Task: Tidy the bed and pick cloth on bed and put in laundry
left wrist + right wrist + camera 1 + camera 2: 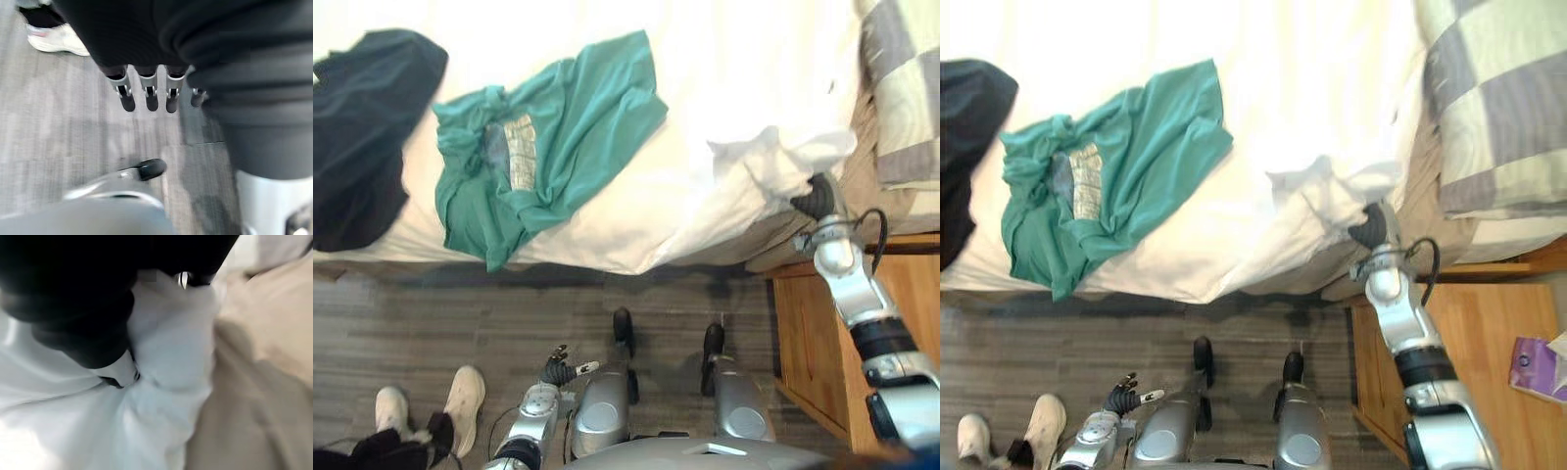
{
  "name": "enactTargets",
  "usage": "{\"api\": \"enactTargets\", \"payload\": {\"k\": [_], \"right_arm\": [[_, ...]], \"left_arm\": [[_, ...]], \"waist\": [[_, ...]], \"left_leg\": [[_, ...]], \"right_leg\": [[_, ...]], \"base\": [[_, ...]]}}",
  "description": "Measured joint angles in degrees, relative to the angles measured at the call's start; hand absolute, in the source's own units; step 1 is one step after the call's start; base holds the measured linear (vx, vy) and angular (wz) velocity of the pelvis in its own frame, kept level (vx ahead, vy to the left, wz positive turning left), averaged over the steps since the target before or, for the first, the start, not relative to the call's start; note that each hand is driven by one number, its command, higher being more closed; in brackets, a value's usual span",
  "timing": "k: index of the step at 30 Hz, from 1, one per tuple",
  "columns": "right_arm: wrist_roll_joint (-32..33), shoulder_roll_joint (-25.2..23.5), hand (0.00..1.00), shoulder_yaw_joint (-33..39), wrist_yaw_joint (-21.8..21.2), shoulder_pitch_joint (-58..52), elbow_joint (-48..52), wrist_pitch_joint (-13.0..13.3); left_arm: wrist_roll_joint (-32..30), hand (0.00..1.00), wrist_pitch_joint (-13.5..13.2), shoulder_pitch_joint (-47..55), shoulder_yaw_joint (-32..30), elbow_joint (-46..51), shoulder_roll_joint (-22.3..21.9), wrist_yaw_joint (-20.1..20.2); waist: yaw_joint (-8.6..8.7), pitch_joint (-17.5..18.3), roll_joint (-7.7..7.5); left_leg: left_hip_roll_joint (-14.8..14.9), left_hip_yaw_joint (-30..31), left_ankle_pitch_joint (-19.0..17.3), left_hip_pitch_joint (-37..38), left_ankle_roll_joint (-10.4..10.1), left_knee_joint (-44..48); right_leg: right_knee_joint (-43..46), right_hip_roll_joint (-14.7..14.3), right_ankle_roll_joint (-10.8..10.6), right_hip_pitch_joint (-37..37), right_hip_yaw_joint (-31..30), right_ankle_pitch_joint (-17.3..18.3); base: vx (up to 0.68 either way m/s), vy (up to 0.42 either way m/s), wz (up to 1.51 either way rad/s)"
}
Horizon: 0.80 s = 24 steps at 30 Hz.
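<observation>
Grey plank floor runs along the near side of the bed, with a wooden nightstand at its right corner and a person's pale shoes at lower left. Your right hand is at that corner, pressed into the bunched white sheet, where the cloth gathers in folds around it. You cannot tell from either the head view or the wrist view whether it has a real hold. Your left hand hangs low over the floor with its fingers straight, holding nothing.

The step looks like straightening the sheet. Draw it out towards the corner, low and even, so the folds flatten rather than heap up. Watch the checked pillow just beside it.

The laundry waits on the bed: a teal T-shirt drapes over the near edge, and a dark garment lies at the far left. Pulling hard may drag the T-shirt onto the floor.
</observation>
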<state>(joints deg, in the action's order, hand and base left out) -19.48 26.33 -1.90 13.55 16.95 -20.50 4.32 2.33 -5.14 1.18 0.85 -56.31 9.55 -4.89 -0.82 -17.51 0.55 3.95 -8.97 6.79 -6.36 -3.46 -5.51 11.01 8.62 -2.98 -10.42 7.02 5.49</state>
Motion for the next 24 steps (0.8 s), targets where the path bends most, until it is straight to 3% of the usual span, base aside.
{"api": "enactTargets", "payload": {"k": [6, 14, 19, 24], "right_arm": [[-2.21, -5.00, 0.00, 3.92, -0.01, -8.12, -1.44, 0.14], [-2.20, -11.20, 0.00, 7.81, -0.69, -13.21, -4.43, -0.32], [-2.04, -14.06, 0.00, 9.66, -1.35, -19.82, -5.40, -3.59], [-1.50, -14.44, 0.00, 16.32, -0.88, -27.59, 0.86, -5.49]], "left_arm": [[-1.99, 0.00, 0.92, 1.86, -1.54, -1.19, -1.06, 0.00], [-3.09, 0.00, 1.30, 4.46, -4.63, -1.89, -2.31, 0.08], [-3.58, 0.00, 2.07, 5.87, -9.36, -3.46, -3.56, 0.78], [-3.58, 0.00, 2.19, 7.40, -12.42, -3.42, -4.74, 0.79]], "waist": [[0.55, 5.01, 0.21], [1.31, 8.66, 0.47], [1.17, 9.53, 0.11], [2.92, 10.98, 0.25]], "left_leg": [[0.04, 0.02, -1.43, 3.41, -0.71, 0.00], [0.37, -2.68, -3.50, 6.85, -0.92, -0.01], [1.21, -6.52, -5.10, 9.42, -1.08, -0.03], [2.38, -9.83, -5.63, 10.77, -1.39, -0.04]], "right_leg": [[-2.59, -0.16, -0.56, 4.52, 0.16, 0.32], [-5.61, -0.68, -0.74, 8.07, -1.44, 0.10], [-7.08, -1.65, -0.66, 9.33, -4.29, -0.47], [-7.24, -2.54, -0.45, 8.93, -6.73, -1.03]], "base": [[0.09, -0.007, -0.03], [0.07, -0.007, -0.15], [0.05, -0.005, -0.36], [0.01, -0.021, -0.32]]}}
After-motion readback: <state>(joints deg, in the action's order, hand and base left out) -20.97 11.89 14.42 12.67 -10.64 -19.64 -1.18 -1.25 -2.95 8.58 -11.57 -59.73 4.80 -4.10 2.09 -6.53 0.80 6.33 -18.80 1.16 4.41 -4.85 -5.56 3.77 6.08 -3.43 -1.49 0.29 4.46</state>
